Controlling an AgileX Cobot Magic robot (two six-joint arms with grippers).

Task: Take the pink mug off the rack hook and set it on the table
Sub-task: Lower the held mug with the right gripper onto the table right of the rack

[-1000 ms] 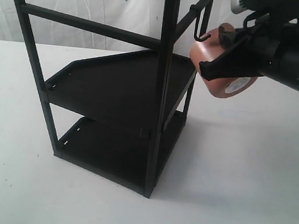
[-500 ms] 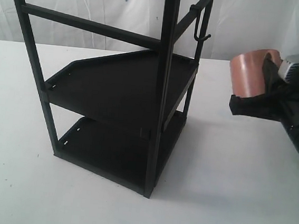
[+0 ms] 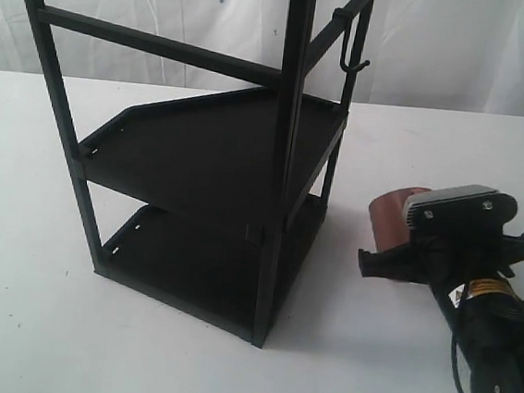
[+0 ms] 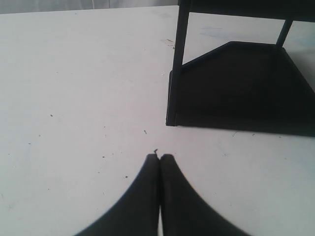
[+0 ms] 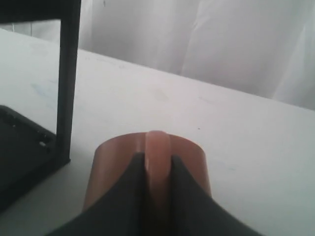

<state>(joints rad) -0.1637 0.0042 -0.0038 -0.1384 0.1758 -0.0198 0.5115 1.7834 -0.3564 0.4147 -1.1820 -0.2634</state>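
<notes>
Right gripper [image 5: 157,166] is clamping the pink mug [image 5: 106,164] by its handle [image 5: 157,145], low beside the rack [image 3: 284,161], off the hook [image 3: 354,64]. Can't tell if it's touching the table [image 3: 226,379]; releasing early is risking a tip-over. Left gripper [image 4: 160,158] is resting pinched together, empty.

The rack [image 3: 201,153] stands on the table [image 3: 36,323], with the hook [image 3: 354,64] on its top right bar. The mug [image 3: 392,216] is low down to the right of the rack, and the right gripper [image 5: 157,162] is on the mug's side away from the rack. The left gripper [image 4: 160,160] is well away from the rack.
</notes>
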